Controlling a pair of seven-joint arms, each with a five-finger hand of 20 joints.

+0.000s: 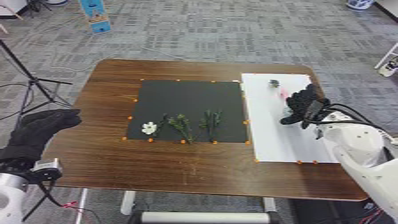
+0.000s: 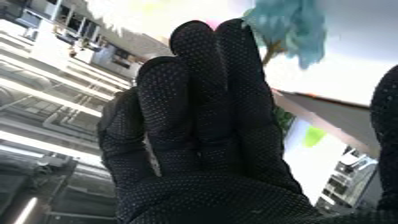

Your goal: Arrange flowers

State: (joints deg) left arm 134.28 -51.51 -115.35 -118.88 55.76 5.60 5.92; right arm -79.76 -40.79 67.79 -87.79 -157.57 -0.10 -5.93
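Head view: the right arm comes in near five o'clock and slants toward eleven. Its right hand (image 1: 306, 104) is over the one o'clock part of the white sheet (image 1: 306, 145), fingers extended toward roughly eleven o'clock, thumb standing away from them. The left arm enters around seven o'clock. Its left hand (image 1: 43, 126) is by the nine o'clock edge of the table (image 1: 169, 172), fingers extended toward about two o'clock.

The white sheet lies at three o'clock from the black mat (image 1: 188, 97). Near the sheet's twelve o'clock end is a blue flower (image 1: 274, 83); just beside it, toward five o'clock, is a pink flower (image 1: 284, 93), close to the right hand's fingers. On the mat, a white flower (image 1: 149, 128) lies at eight o'clock, a green sprig (image 1: 181, 126) at six, and a darker sprig (image 1: 210, 123) between four and five. Orange dots mark the edges of mat and sheet.

Right wrist view: the right hand (image 2: 209, 195) has its four fingers straight and close together, the outermost slightly spread, with the thumb (image 2: 387, 125) well apart from them. The blue flower, with its brown stem, is beside the fingertips, and a bit of pink shows just behind them. Whether the fingertips touch either flower, I cannot tell.
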